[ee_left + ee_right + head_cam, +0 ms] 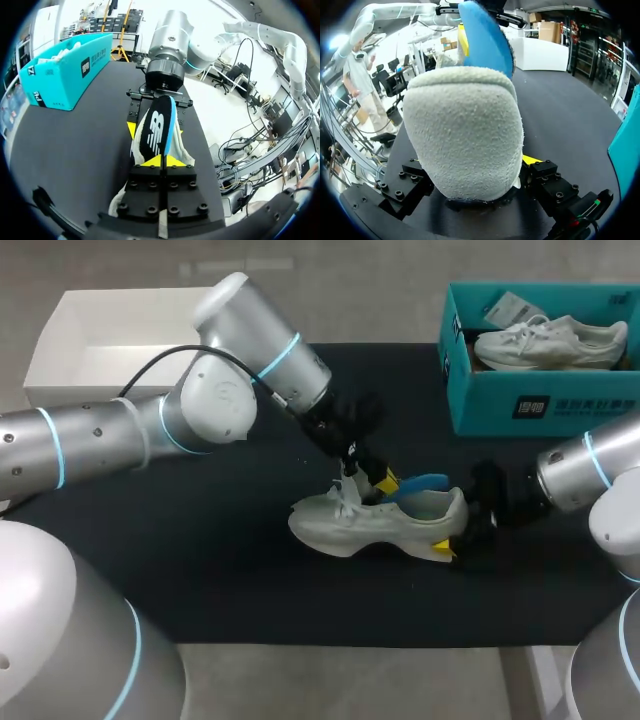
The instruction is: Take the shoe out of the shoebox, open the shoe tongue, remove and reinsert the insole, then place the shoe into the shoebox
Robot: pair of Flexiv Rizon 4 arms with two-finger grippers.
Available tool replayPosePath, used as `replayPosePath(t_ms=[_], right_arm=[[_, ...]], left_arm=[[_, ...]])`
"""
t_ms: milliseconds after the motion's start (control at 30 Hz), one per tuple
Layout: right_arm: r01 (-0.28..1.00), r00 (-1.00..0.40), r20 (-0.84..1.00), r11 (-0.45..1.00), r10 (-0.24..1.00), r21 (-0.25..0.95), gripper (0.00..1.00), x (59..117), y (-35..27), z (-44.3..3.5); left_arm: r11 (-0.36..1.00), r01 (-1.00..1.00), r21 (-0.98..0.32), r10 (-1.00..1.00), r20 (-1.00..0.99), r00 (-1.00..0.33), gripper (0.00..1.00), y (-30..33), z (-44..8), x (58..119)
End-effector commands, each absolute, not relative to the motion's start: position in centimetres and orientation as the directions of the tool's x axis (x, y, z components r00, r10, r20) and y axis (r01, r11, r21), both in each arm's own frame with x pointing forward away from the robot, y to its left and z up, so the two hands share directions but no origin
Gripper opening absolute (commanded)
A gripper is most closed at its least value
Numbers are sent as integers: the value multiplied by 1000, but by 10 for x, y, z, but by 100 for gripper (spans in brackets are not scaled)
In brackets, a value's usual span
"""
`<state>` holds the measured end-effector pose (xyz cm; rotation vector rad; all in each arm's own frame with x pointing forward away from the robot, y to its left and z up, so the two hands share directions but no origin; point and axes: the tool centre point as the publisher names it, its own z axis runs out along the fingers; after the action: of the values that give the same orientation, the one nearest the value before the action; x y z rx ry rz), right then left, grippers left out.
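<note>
- Shoe (375, 522) is resting on the black mat (200, 540) mid-counter, toe pointing to the left arm's side and heel to the right. It is sitting well apart from the teal shoebox (540, 390), which is holding a second pale shoe (550, 343).
- Left jaws are pinching narrow near the middle of the insole (156, 131). The insole (dark top, blue underside) is angling up over the shoe's opening, its far end hanging above the heel.
- Right jaws are standing wide around the heel, one finger on each side. They are probably gripping it, though the heel is hiding the contact points in the right wrist view.
- Handling, as I am judging it: the shoe is looking light, with a soft upper that will be collapsing under pressure. The padded heel is the firmer place to hold.
- The insole is looking thin and floppy, so it is best held by its edge.
- Print: the insole is carrying a large white logo, the shoebox a dark label panel with pale characters, and a paper tag (512, 308) is lying inside it. I am not transcribing any of it.
</note>
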<state>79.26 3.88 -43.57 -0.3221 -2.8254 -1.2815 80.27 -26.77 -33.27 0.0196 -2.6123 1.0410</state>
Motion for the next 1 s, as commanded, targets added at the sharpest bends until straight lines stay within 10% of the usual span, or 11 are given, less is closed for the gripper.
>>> replayPosePath(t_ms=[33, 1000], right_arm=[[196, -978, 104, 643, 178, 740, 0, 791, 40, -439], [196, -978, 104, 643, 178, 740, 0, 791, 40, -439]], left_arm=[[678, -148, -720, 133, 319, -938, 0, -271, -323, 798], [349, -63, -935, 370, 199, -908, 0, -308, -173, 786]])
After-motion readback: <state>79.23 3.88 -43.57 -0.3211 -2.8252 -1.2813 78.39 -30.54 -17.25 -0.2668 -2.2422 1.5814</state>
